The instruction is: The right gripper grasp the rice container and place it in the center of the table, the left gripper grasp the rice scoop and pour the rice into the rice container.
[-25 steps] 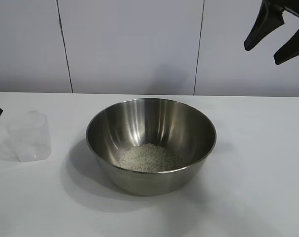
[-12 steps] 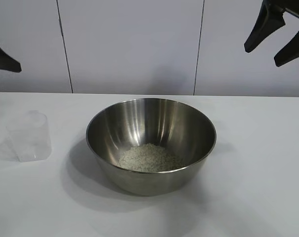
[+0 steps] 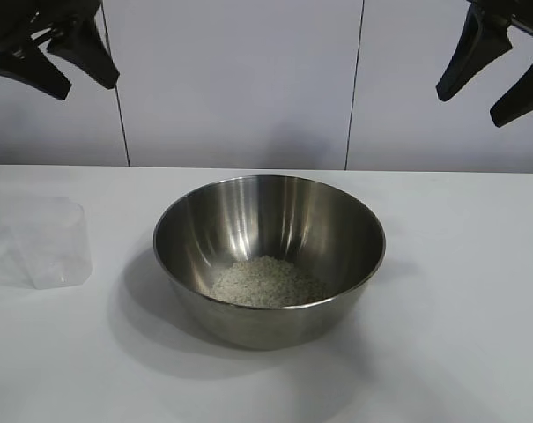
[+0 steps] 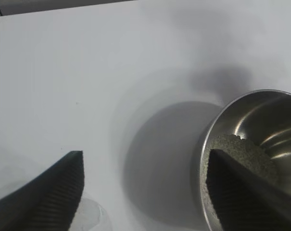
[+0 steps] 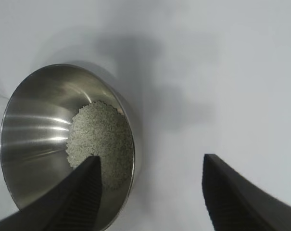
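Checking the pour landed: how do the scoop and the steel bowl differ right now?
The rice scoop is small, clear plastic and looks empty; the rice container is wide, shiny steel and holds the rice. The scoop stands near the table's left edge, the container at its center. Both stand upright, ungripped.

The rice container (image 3: pixel 269 256), a wide shiny steel bowl with a thin rim, sits upright at the middle of the white counter (image 3: pixel 460 335). A loose heap of white rice (image 3: pixel 266 282) lies on its bottom, toward the near wall. The rice scoop (image 3: pixel 53 242), a small clear plastic cup, stands upright and empty on the counter, well apart from the bowl on the left arm's side, touching nothing but the counter.
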